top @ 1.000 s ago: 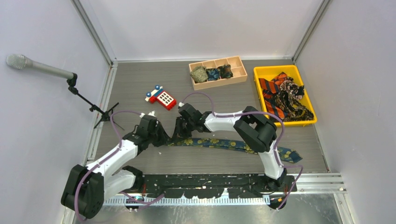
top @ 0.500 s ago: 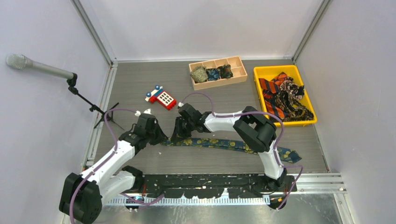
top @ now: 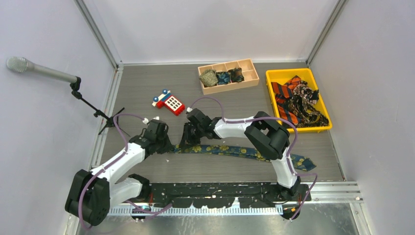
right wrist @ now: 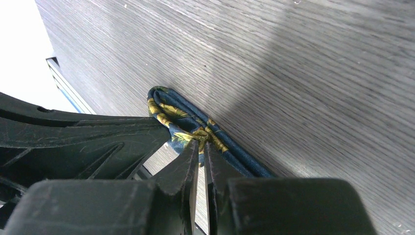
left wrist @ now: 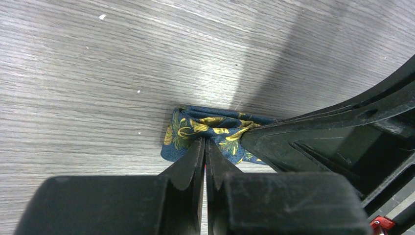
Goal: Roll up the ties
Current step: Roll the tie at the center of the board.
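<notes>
1. The left gripper (left wrist: 204, 143) is low on the bench (left wrist: 98, 73), its jaws pinched tight on the folded end of the tie (left wrist: 188, 128).
2. The right gripper (right wrist: 200, 145) is just beside it, jaws clamped on the same fold; the tail trails off rightward along the bench.
3. My call for a clean roll: turn both grips together, hold the edges aligned, and let the tail feed in slack.

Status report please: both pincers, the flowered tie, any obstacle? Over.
Left pincer shut on navy flowered tie, folded end. Right pincer shut on same fold. Toy phone lies apart, no obstacle.
</notes>
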Controlling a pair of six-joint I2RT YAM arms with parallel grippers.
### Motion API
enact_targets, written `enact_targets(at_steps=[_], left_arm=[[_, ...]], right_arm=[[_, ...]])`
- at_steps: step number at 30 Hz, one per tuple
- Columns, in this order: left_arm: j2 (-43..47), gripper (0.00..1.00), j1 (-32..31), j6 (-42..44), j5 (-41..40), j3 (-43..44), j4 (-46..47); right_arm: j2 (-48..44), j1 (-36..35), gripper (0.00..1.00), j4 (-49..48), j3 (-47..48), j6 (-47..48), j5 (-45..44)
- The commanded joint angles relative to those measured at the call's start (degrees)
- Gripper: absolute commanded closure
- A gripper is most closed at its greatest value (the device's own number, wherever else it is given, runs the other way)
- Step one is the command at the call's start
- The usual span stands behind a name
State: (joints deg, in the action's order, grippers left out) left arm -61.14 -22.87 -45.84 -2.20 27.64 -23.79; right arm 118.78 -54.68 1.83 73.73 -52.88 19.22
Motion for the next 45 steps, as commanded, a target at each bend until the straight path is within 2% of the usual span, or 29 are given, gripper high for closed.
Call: enact_targets(at_steps=[1,11,20,25,28,29,33,36,40,45], left_arm=[[0.5,0.95,-0.2,0.7,-2.2,0.8,-0.4],[1.2,0.96,-0.2,1.0,-2.2,0.8,-1.0],[2.6,0.96,-0.2,1.3,-2.1,1.5,-2.2],[4.0,0.92,-0.2,1.3,-2.4,2.3,-3.2],[4.2,0.85,-0.2,1.7,-2.5,2.7,-3.8],[4.3,0.79,-0.2,2.0,-2.4,2.9,-4.0],[6.2,0.41,-0.2,3.6,-4.2,3.5,-6.1],[8.8,0.20,-0.1,4.0,-6.7,3.5,-8.0],[9.5,0.15,1.0,4.3,-4.3,2.3,-7.1],[9.6,0.22,5.0,5.4,6.7,-1.5,-1.0]], right_arm=[[-4.2,-0.6,0.85,-0.3,1.9,-0.1,0.7],[-3.9,-1.3,0.84,-0.3,4.4,-0.7,1.8],[-1.2,-1.5,0.85,-0.5,2.1,-0.1,0.4],[1.2,-1.4,0.85,-0.5,1.6,0.4,0.0],[2.3,-1.4,0.85,-0.3,1.6,0.8,0.1],[2.3,-1.3,0.85,-0.2,1.5,0.9,0.1],[2.0,-1.3,0.85,-0.3,0.3,1.1,-0.3],[1.6,-1.3,0.85,-0.7,-0.9,1.1,-0.5],[1.2,-1.3,0.85,-1.3,-2.3,0.9,-0.7],[1.2,-1.1,0.85,-1.6,-3.6,0.8,-0.5]])
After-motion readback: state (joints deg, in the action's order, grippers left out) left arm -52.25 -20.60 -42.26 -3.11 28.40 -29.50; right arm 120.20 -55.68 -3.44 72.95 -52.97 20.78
